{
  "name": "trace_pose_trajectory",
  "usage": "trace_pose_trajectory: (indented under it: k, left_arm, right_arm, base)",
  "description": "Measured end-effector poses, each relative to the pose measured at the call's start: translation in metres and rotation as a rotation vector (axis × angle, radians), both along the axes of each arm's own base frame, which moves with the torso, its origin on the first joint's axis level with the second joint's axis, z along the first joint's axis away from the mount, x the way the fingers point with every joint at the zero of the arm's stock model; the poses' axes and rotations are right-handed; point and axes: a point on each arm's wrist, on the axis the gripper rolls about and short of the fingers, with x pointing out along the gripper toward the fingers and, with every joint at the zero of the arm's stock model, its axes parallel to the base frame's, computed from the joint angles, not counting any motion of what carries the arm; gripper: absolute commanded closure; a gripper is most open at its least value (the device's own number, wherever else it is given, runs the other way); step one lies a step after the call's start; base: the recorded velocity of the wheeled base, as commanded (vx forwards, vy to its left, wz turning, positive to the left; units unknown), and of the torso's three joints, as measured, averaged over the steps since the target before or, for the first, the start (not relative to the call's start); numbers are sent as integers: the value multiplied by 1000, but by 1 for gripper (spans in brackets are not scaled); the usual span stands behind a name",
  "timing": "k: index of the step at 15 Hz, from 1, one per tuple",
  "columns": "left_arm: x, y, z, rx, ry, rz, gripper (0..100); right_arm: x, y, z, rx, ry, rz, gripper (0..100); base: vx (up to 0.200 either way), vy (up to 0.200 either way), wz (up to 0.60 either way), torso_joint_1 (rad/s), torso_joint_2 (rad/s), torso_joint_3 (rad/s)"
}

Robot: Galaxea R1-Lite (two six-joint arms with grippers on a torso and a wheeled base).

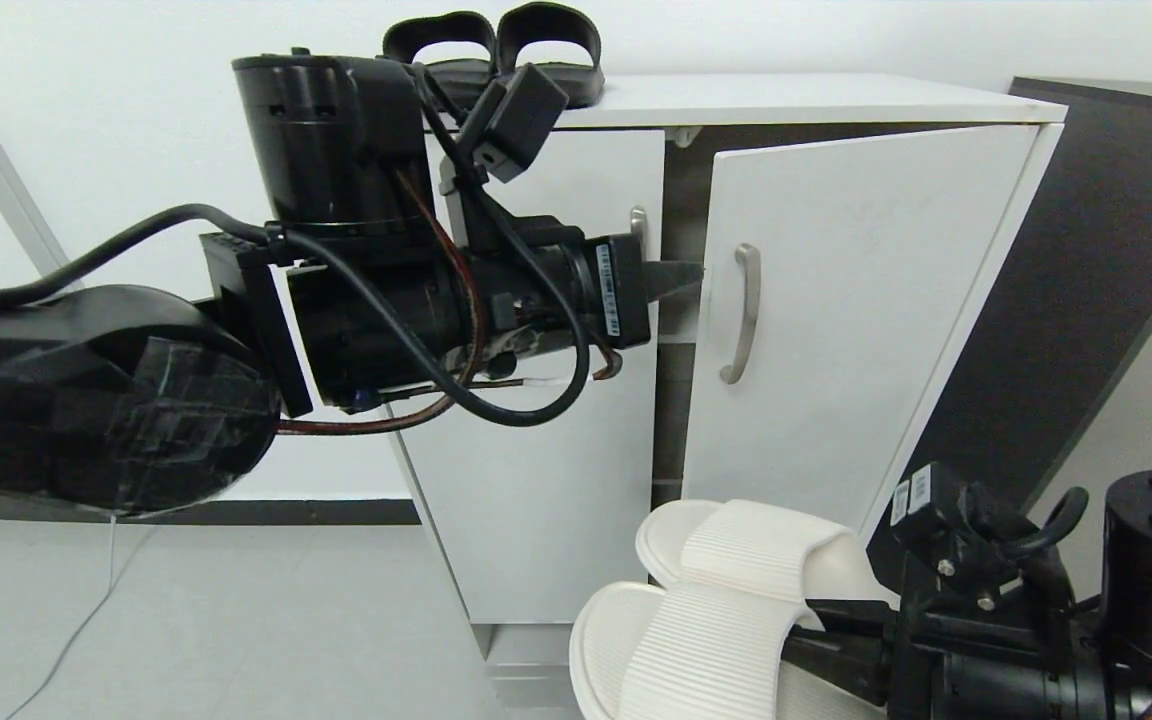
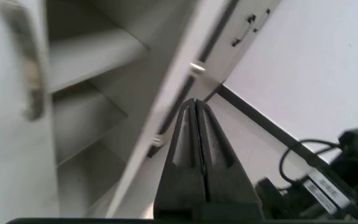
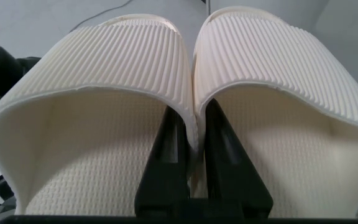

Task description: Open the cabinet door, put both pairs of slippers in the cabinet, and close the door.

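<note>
Poising my clenched, empty left gripper [image 1: 688, 277] at the cabinet [image 1: 786, 98] door gap, likely to pry wider | right gripper [image 3: 191, 127] pinches white slippers [image 1: 706, 600] low before the cabinet, staged | black slippers [image 1: 496, 45] atop it.

Both arms are matte black; the left arm [image 1: 366, 320] carries looping black cables [image 1: 511, 422] and a reddish wire [image 1: 366, 425], the right arm [image 1: 996, 650] 2 white labels [image 1: 902, 500] and small screws [image 1: 946, 567].

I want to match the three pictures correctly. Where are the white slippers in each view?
Head view: white slippers at the bottom centre, below the open cabinet door.
Left wrist view: cabinet shelves beyond the shut left fingers.
Right wrist view: the slippers side by side, right fingers clamping their adjoining straps.
Shared landmark: the cabinet, in head and left wrist views.
</note>
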Motion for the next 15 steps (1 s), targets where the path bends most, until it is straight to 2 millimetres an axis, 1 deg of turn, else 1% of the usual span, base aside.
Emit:
trace_pose_trajectory:
  k: [3, 5, 9, 11, 14, 15]
  left_arm:
    - [8, 5, 5, -25, 6, 24, 100]
    - [17, 5, 10, -45, 4, 41, 100]
    - [40, -8, 19, -99, 1, 45, 100]
    - [50, -16, 16, -101, 3, 45, 100]
    - [59, -22, 7, -90, 18, 45, 100]
    - [61, -24, 4, -87, 23, 48, 100]
  right_arm:
    - [-2, 1, -1, -4, 2, 11, 100]
    - [-3, 1, -1, -8, -3, 17, 100]
    - [-5, 2, -3, -15, -6, 24, 100]
    - [-5, 2, -3, -18, -4, 26, 100]
    - [-5, 2, -4, -20, -3, 27, 100]
    - [-5, 3, -5, -21, -1, 28, 100]
  base:
    - [0, 0, 0, 0, 0, 0]
    - [0, 0, 0, 0, 0, 0]
    - [0, 0, 0, 0, 0, 0]
    - [0, 0, 0, 0, 0, 0]
    - [0, 0, 0, 0, 0, 0]
    - [-200, 0, 0, 7, -2, 2]
